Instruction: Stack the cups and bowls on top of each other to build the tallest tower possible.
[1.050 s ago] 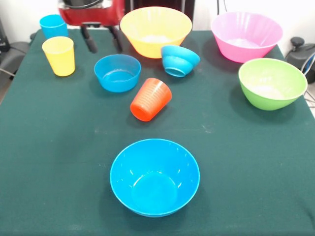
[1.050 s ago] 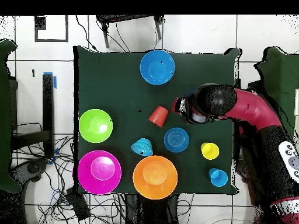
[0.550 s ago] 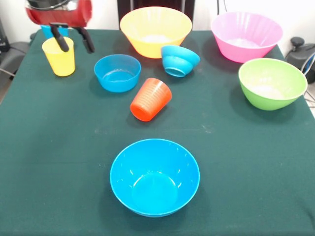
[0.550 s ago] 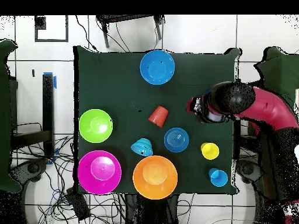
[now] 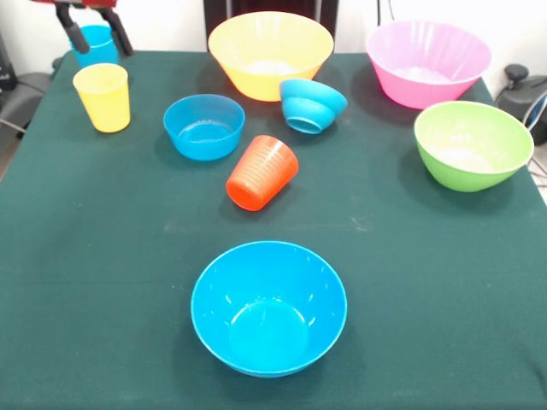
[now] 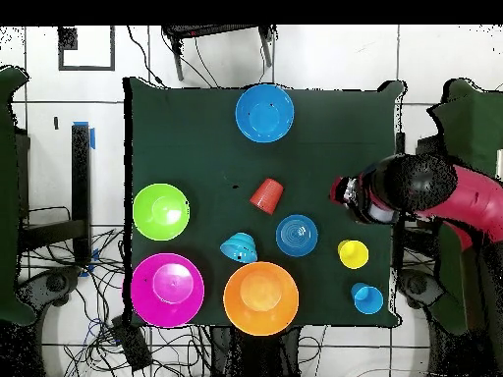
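Cups (image 5: 102,96) and bowls (image 5: 268,307) all sit apart on the table (image 5: 402,282), the orange-red cup (image 5: 261,172) tipped over; nothing stacked yet. My gripper (image 5: 92,29) hangs empty, jaws spread, by the sky blue cup (image 5: 96,45).

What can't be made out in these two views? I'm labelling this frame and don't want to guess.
- Pincer: front view cuts off everything above its two dark fingers; overhead, the arm covers it.
- Sky blue cup: partly behind the fingers in front view.
- Small tilted blue bowl: its inside faces away from the front camera.
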`<action>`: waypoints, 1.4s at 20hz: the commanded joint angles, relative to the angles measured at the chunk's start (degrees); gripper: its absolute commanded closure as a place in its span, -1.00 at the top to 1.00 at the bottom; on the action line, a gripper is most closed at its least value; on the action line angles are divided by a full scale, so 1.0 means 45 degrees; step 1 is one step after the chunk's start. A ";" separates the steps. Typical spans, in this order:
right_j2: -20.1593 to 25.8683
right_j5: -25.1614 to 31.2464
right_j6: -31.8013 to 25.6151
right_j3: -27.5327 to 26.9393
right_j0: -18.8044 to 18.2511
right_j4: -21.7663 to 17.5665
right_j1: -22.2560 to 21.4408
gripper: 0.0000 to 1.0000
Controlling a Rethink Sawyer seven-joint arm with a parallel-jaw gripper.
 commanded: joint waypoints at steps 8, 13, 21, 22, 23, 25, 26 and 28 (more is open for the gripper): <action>0.0424 -0.0809 -0.1447 0.0872 0.1276 -0.1344 0.0075 1.00; 0.0277 -0.1371 -0.0805 0.1275 0.1547 -0.1242 -0.0009 1.00; 0.0138 -0.1502 -0.0277 0.1269 0.1877 -0.0708 0.0537 1.00; 0.0085 -0.1574 -0.0248 0.1236 0.1917 -0.0752 0.0618 1.00; 0.0034 -0.1820 -0.0134 0.1396 0.1939 -0.0802 0.0609 1.00; -0.0090 -0.2274 0.0132 0.1486 0.2087 -0.0964 0.0727 1.00; -0.0117 -0.2338 0.0166 0.1463 0.2120 -0.0987 0.0782 1.00; -0.0097 -0.2389 0.0084 0.1343 0.2148 -0.0968 0.0961 1.00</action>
